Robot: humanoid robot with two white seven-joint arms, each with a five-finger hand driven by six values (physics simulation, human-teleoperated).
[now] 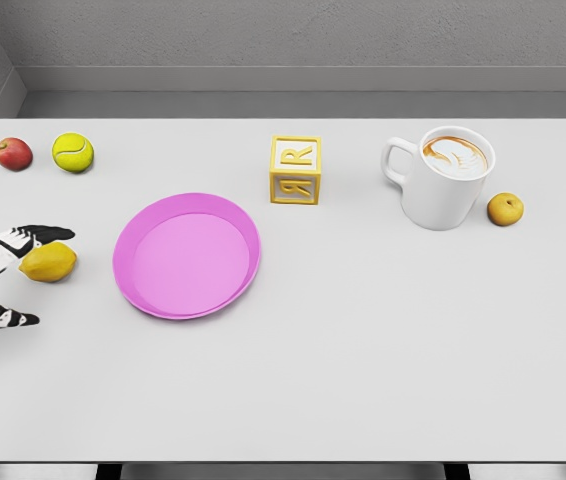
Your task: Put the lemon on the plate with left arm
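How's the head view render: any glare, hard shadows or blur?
Head view: flat, even light, no glare on the white table; only faint soft shadows under the pink round plate and white coffee mug; everything sharp, including the yellow lemon at the left hand, which the frame edge crops.

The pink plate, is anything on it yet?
Empty. The plate shows only bare pink; the lemon lies on the table to its left, by the left hand.

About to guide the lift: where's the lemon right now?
In the head view, the lemon sits on the table at the far left, between the left hand's spread fingers, just left of the pink plate.
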